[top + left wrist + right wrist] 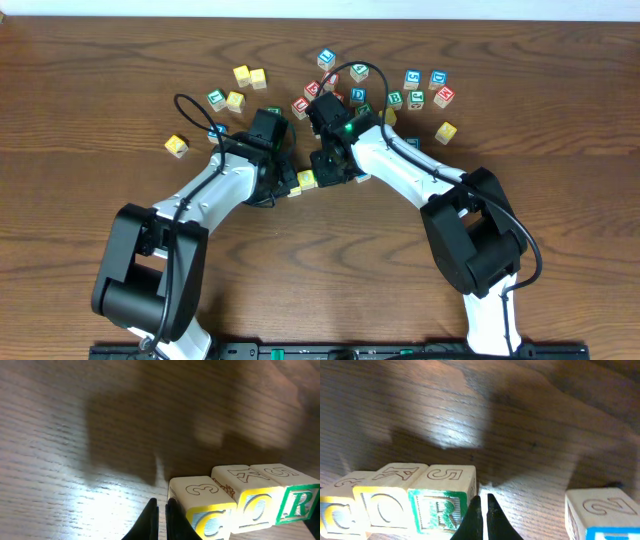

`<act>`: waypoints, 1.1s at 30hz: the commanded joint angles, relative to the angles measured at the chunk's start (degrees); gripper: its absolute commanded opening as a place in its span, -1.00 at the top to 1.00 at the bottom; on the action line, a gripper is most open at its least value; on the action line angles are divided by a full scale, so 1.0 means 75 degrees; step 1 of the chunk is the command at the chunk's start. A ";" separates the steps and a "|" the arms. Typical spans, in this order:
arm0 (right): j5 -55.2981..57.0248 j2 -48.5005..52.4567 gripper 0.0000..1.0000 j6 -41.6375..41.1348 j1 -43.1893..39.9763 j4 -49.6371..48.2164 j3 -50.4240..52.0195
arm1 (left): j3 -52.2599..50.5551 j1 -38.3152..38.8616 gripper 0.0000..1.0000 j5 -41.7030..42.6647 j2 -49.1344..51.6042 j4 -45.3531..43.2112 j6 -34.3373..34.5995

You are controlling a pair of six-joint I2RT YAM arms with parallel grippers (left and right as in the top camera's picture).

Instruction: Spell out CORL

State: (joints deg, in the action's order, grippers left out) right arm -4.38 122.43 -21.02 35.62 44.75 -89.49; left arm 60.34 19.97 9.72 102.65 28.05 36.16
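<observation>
Right fingers (473, 519), nearest the lens, are pointing down at the tabletop (535, 445) with only a sliver of light between them, gripping nothing. They are standing just beside the free end of the R block (442, 502), on the side away from the O block (390, 502) and the C block (335, 512). The three blocks are touching face to face, and the row's long axis is running straight across the right wrist view. The gap for the fourth letter is therefore lying just past the R block, where these fingers are standing.

A block topped with a 2 (602, 510) is sitting beyond that gap, apart from the R block. The frame edge is cutting off its blue front face, so its letter cannot be read; it is possibly the L.

Left fingers (148, 522), likewise all but closed and empty, are standing at the end of the row farthest from the R block, just beside the C block. The right arm is thus judged the nearer one for the coming placement.

In the overhead view both wrists are covering the row only in part. The loose blocks (415, 90), lying farther out than the R block's row, are showing small, though some of their letters can be told.
</observation>
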 commanded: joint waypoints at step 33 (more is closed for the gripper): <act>0.0603 -0.1341 0.98 -0.0682 -0.0364 0.0924 0.0029 | -0.0073 0.0353 0.85 0.0038 0.0332 -0.0641 -0.0627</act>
State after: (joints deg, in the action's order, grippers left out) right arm -0.38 117.80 -25.26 34.63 51.46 -89.34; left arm 60.34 22.22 10.02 104.49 23.75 33.63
